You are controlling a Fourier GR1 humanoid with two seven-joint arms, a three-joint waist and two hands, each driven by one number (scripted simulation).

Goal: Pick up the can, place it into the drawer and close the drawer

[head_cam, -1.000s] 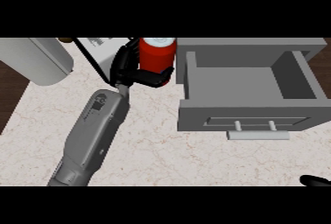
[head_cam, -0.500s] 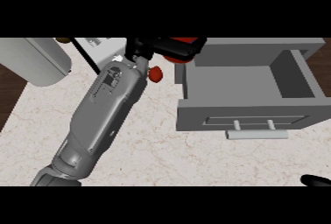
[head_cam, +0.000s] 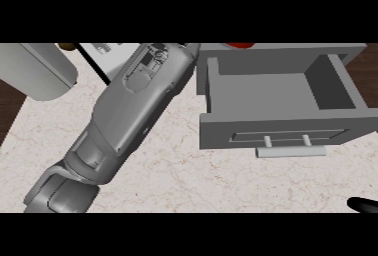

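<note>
Only a red sliver of the can (head_cam: pixel 238 45) shows, at the view's top edge just behind the back wall of the open grey drawer (head_cam: pixel 277 134). My left forearm (head_cam: pixel 125 110) stretches diagonally from the lower left to the top edge beside the drawer's left wall. The left hand itself lies beyond that edge and is hidden. The drawer's inside looks bare, and its handle bar (head_cam: pixel 290 151) faces me. At the lower right corner a black bit of my right hand (head_cam: pixel 362 204) rests, far from the drawer.
A large white cylinder (head_cam: pixel 35 70) lies at the top left. Next to it is a white panel with a black edge (head_cam: pixel 100 60). The marble counter (head_cam: pixel 192 185) ends at dark floor on the left.
My left arm has stretched farther up and to the right. The can moved from left of the drawer to behind its back wall, and the hand passed out of view. The right hand stayed still.
</note>
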